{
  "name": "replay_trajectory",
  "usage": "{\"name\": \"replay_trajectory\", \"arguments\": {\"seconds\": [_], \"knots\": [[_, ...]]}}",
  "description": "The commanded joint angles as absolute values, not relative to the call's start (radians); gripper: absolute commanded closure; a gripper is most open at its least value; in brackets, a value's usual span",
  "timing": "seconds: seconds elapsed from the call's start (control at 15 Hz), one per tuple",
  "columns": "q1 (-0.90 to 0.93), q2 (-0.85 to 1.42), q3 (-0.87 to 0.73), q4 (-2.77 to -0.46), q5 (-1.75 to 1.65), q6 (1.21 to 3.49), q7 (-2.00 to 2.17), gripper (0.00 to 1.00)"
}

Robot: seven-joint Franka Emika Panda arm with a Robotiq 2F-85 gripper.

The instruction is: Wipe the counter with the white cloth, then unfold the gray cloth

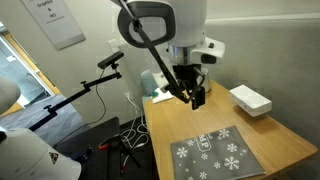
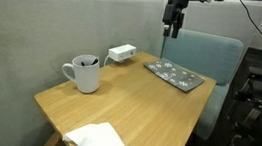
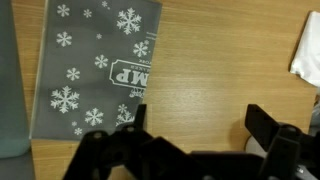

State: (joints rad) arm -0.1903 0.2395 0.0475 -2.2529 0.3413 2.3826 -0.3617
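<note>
The gray cloth point(image 1: 215, 152) with white snowflakes lies flat on the tan counter point(image 1: 222, 116), and it shows in both exterior views point(image 2: 176, 76). In the wrist view the gray cloth point(image 3: 95, 65) fills the left side over bare counter point(image 3: 210, 60). The white cloth point(image 2: 100, 143) lies crumpled at the opposite end of the counter point(image 2: 147, 110), far from the gripper. My gripper point(image 1: 196, 95) hangs well above the counter beside the gray cloth point(image 2: 173, 24). It is open point(image 3: 198, 115), with only bare wood between its fingers.
A white cup point(image 2: 86, 74) stands by the wall side. A white box point(image 2: 121, 53) with a cable lies near the gray cloth, also seen as a box point(image 1: 250, 100) at the counter's edge. A white shape point(image 3: 306, 50) is cut off by the wrist view's right edge.
</note>
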Motion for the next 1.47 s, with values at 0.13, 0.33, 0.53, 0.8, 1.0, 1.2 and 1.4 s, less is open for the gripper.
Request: {"name": "replay_trajectory", "arguments": {"seconds": [0.13,0.33,0.53,0.8,1.0,1.2,1.4], "knots": [[-0.26,0.32,0.001,-2.177,0.388,2.315,-0.566,0.0],[-0.28,0.356,-0.01,-2.184,0.38,2.342,-0.573,0.0],[-0.283,0.358,-0.011,-2.191,0.364,2.34,-0.561,0.0],[-0.273,0.379,-0.035,-2.181,0.324,2.384,-0.518,0.0],[-0.305,0.394,-0.068,-2.186,0.314,2.462,-0.489,0.0],[-0.345,0.431,-0.088,-2.176,0.322,2.504,-0.493,0.0],[-0.39,0.487,-0.082,-2.15,0.329,2.514,-0.501,0.0]]}}
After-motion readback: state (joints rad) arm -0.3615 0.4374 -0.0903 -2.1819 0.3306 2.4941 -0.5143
